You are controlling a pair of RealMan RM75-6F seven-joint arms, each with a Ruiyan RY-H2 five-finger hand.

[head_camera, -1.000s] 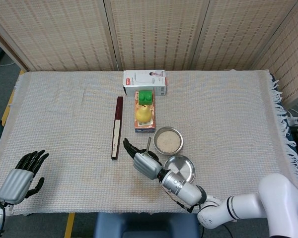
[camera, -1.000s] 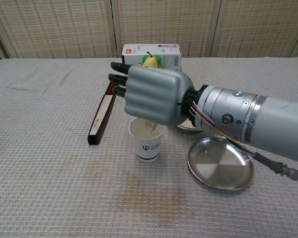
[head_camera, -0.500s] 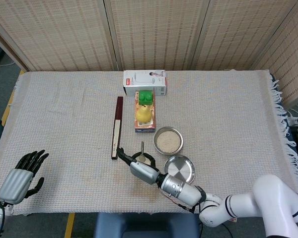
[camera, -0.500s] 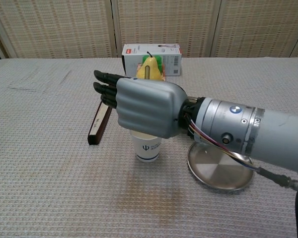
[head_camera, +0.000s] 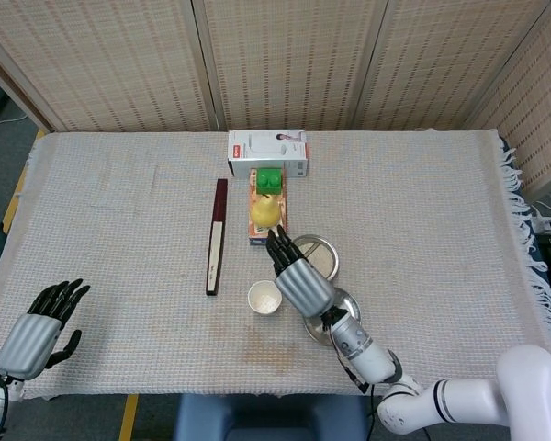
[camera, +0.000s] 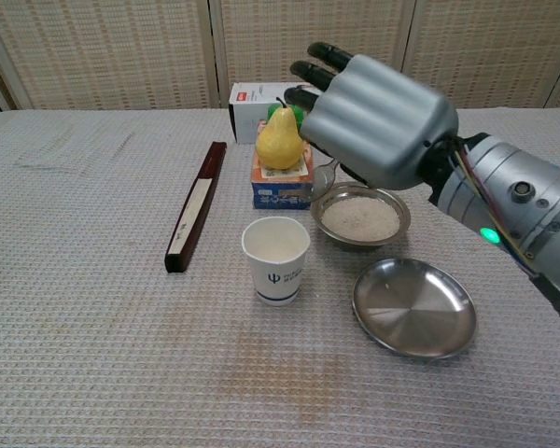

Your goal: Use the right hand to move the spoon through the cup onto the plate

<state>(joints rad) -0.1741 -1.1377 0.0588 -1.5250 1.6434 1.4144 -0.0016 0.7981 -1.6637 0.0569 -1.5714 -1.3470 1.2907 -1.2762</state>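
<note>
My right hand [camera: 378, 117] hangs in the air over the near left rim of the rice bowl [camera: 359, 217], its fingers stretched toward the back of the table. Under its palm shows the rounded end of the spoon [camera: 323, 175], pinched in that hand; the handle shows over the bowl in the head view. The white paper cup [camera: 276, 259] stands upright to the left of the hand, nothing in or over it. The steel plate [camera: 413, 308] lies bare in front of the bowl. In the head view the right hand [head_camera: 298, 276] covers part of the bowl and plate, beside the cup [head_camera: 264, 298]. My left hand [head_camera: 37, 331] rests with fingers apart at the near left edge.
A pear [camera: 280, 140] sits on a blue box [camera: 280, 191] behind the cup, with a white box [camera: 261, 105] and a green block further back. A long dark flat case [camera: 194, 207] lies left of the cup. Wicker screens close off the back.
The right hand has left its place over the cup, rising and swinging right and back to above the rice bowl. The cup now shows uncovered. The left hand has not moved.
</note>
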